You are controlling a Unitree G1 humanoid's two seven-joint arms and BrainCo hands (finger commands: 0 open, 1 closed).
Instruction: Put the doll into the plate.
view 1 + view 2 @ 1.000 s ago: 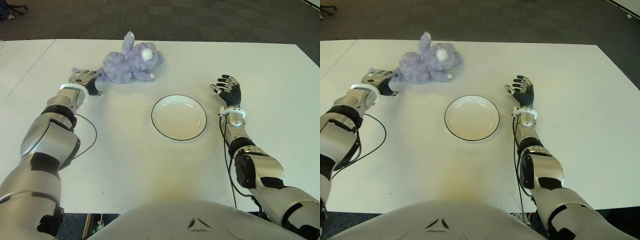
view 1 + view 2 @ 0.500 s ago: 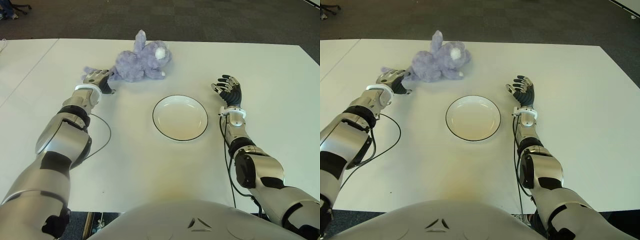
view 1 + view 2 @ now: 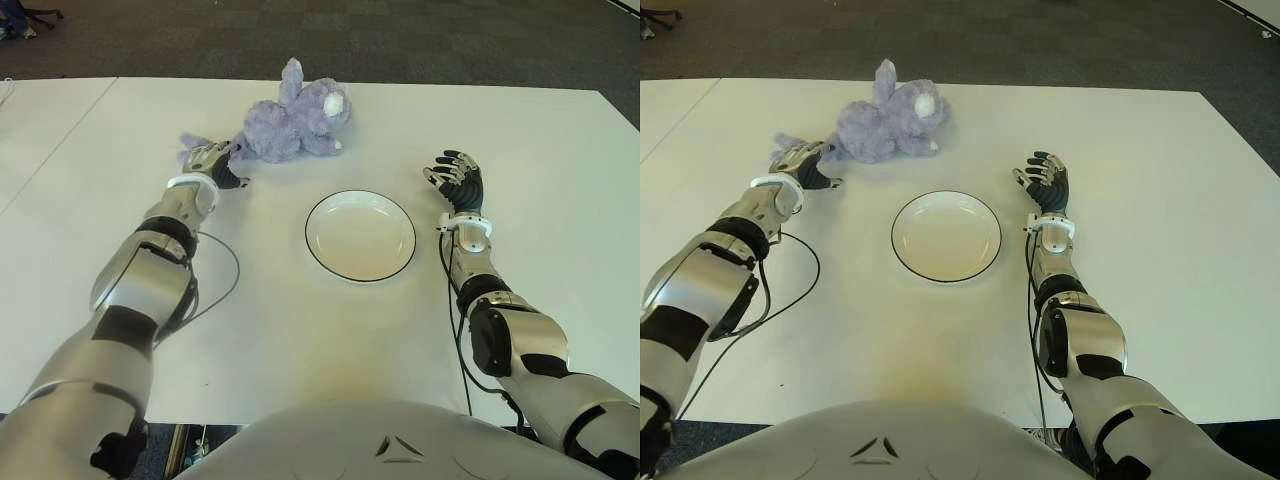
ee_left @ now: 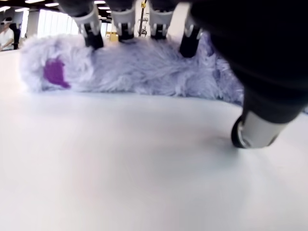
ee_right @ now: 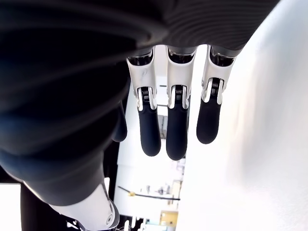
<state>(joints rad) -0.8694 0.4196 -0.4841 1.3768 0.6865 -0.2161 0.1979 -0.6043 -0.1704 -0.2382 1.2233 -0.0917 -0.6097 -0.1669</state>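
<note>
The doll [image 3: 295,122] is a fluffy lilac rabbit lying on the white table [image 3: 260,320], behind and to the left of the plate. One furry limb with a purple patch [image 4: 55,73] stretches out towards my left hand [image 3: 213,160], whose fingers [image 4: 91,29] press down on the fur while the thumb touches the table. The plate [image 3: 360,235], white with a dark rim, holds nothing and sits mid-table. To the right of the plate is my right hand [image 3: 455,180], idle, with its fingers [image 5: 176,130] spread and holding nothing.
A black cable [image 3: 215,290] loops on the table beside my left forearm. A second white table [image 3: 40,110] adjoins on the left. Dark carpet [image 3: 400,40] lies beyond the far edge.
My left hand has slid to the right across the table, dragging the doll with it towards the plate's far side. The right hand and the plate have not moved.
</note>
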